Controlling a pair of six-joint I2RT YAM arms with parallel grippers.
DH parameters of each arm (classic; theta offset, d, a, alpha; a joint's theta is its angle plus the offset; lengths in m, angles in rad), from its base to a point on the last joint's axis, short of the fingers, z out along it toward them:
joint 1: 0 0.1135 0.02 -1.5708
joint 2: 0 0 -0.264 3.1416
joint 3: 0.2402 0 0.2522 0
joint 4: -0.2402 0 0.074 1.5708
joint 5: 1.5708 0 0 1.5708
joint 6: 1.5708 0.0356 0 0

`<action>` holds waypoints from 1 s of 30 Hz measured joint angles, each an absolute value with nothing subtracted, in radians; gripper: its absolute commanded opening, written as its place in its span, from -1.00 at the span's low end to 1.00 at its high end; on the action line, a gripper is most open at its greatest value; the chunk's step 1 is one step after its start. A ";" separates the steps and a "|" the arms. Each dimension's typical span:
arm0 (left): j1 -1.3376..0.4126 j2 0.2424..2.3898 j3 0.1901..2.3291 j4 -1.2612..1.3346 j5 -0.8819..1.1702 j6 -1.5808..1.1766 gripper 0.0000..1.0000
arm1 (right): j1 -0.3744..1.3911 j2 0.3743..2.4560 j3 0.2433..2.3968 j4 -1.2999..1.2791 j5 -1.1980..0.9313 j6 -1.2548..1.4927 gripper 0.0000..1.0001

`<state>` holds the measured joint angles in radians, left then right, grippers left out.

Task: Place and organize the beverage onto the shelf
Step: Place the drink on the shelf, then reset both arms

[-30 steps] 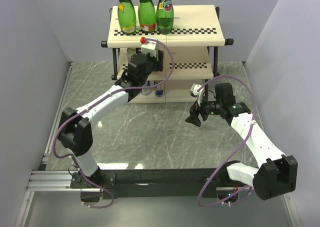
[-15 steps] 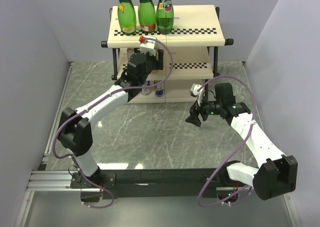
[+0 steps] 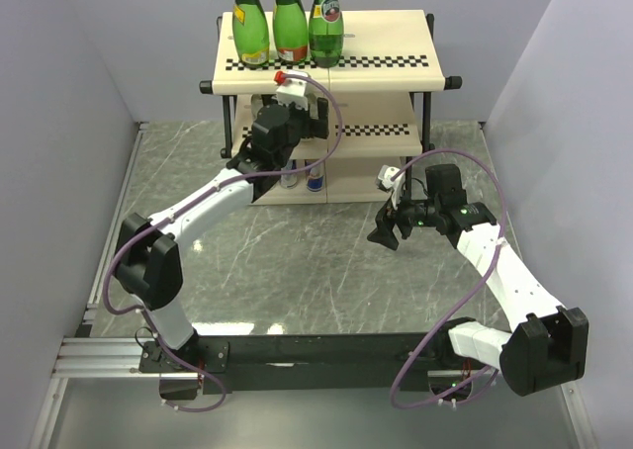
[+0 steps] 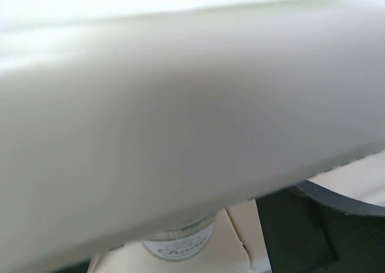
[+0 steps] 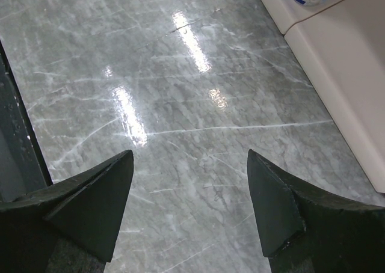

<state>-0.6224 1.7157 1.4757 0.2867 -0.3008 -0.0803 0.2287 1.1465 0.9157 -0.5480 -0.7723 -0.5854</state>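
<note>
Spanning the whole overhead view, the grey marble table (image 3: 326,271) carried the shelf (image 3: 396,68) at the middle of its far edge. No loose drink showed on the table's open surface.

The left arm (image 3: 223,187) reached from the near left corner of the table to the shelf's front edge, left of centre. The left gripper (image 3: 287,123) went in under the top board, so its fingertips were hidden from above. The left wrist view was filled by a blurred cream board, so whether this pincer was open, closed or holding anything could not be told. Below that board, only the lower part of one pale-labelled container (image 4: 178,244) could be made out.

The right arm (image 3: 495,261) hung over the table in front of the shelf's right half.

Three green glass bottles (image 3: 289,24) stood upright in a row at the front left of the top board. Two cans (image 3: 315,180) stood near the front edge of the bottom board, beside the left arm.

The right gripper (image 5: 189,207) hovered above bare marble with its fingers parted and nothing between them.

Judged from this layout, the task was well advanced, since every drink in sight was already on a tier. The left arm's work inside the shelf appeared to be the step in hand. Tidying the rows may remain.
</note>
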 measured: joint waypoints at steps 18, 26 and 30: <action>-0.624 1.537 1.361 0.230 -0.245 -0.147 0.99 | 0.226 1.147 0.916 -0.548 -0.772 -0.585 0.64; -0.623 1.402 1.325 0.245 -0.170 -0.148 0.99 | 0.223 1.147 0.916 -0.548 -0.771 -0.585 0.64; -0.624 1.306 1.217 0.239 -0.094 -0.144 0.99 | 0.220 1.146 0.916 -0.547 -0.768 -0.585 0.64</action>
<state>-0.6235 1.3060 1.2167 0.2386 -0.0940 -0.1440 0.2195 1.1461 0.9157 -0.5472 -0.7685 -0.5854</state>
